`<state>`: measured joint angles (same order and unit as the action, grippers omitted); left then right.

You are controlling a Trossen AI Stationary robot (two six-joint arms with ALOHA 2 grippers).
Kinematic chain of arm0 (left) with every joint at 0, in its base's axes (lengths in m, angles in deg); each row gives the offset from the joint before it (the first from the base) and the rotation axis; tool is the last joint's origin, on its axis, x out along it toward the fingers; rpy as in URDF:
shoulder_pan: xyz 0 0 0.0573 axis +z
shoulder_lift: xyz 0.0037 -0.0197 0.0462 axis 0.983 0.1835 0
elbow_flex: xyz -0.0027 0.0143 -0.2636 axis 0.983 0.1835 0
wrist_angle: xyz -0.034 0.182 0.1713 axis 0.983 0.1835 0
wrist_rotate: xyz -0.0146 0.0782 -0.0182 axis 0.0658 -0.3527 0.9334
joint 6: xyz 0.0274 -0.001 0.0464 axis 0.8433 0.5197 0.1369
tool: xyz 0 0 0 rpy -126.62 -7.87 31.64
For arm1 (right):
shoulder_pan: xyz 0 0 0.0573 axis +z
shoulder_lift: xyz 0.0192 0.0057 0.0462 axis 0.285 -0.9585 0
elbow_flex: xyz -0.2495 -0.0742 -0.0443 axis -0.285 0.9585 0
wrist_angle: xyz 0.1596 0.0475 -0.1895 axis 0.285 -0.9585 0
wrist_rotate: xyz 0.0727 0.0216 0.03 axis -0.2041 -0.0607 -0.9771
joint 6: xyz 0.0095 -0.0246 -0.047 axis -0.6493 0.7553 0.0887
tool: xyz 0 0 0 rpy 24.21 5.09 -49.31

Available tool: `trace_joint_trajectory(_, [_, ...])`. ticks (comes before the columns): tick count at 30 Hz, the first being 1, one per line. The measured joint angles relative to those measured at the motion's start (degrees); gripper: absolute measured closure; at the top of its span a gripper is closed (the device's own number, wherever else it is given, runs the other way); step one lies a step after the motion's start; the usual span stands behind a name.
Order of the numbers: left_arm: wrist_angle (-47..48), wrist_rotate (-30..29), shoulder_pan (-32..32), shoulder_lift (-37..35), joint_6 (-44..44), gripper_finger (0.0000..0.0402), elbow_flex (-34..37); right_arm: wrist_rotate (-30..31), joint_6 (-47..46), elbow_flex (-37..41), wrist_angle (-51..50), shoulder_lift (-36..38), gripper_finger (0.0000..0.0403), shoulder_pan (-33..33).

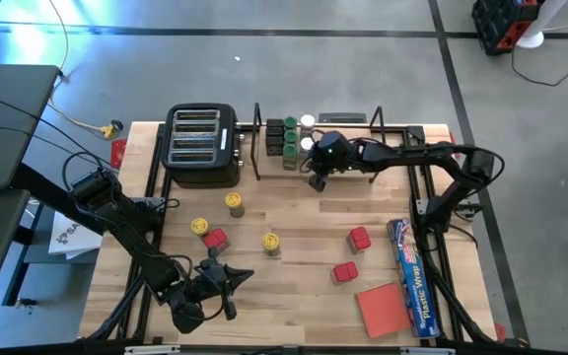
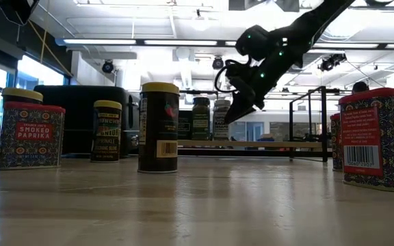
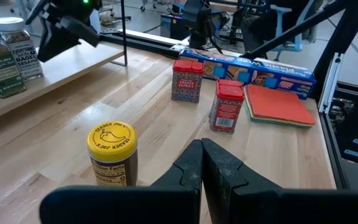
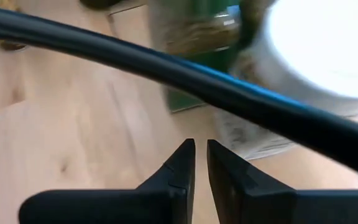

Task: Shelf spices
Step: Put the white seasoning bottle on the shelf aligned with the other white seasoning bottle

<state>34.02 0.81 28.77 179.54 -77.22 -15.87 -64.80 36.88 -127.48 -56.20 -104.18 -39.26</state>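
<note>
Spices (image 1: 290, 139) cluster on the shelf (image 1: 383, 128) at twelve o'clock from above, others loose mid-table. Right gripper (image 1: 317, 181) hangs beside them; left gripper (image 1: 233, 279) waits at seven o'clock. Wrist views show both grippers clenched, holding nothing.

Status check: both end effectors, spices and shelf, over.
Right end effector shut, empty, at the shelf front. Left end effector shut, parked at the near edge. Six spices loose on the table; toaster beside the shelf.
</note>
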Motion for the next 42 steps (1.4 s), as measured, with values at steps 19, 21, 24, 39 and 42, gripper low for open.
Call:
trace_joint_trajectory(19, [-0.1, 0.2, 0.0, 0.0, -0.1, 0.0402, 0.0, 2.9, -3.0, 0.0, 4.6, 0.0, 0.0368, -2.3])
trace_joint_trajectory(21, [-0.1, 0.2, 0.0, 0.0, -0.1, 0.0402, 0.0, 2.9, -3.0, 0.0, 4.6, 0.0, 0.0368, -2.4])
trace_joint_trajectory(24, [-0.1, 0.2, 0.0, 0.0, -0.1, 0.0402, 0.0, 4.5, -3.0, 0.0, 4.8, 0.0, 0.0368, -2.4])
trace_joint_trajectory(39, [-0.1, 0.2, 0.0, 0.0, -0.5, 0.0401, 0.0, 4.8, -4.1, 0.0, 7.8, 0.0, 0.0368, -4.0])
trace_joint_trajectory(42, [-0.1, 0.2, 0.0, 0.0, -0.5, 0.0402, 0.0, 2.2, -4.1, 0.0, 7.8, 0.0, 0.0368, -3.4])
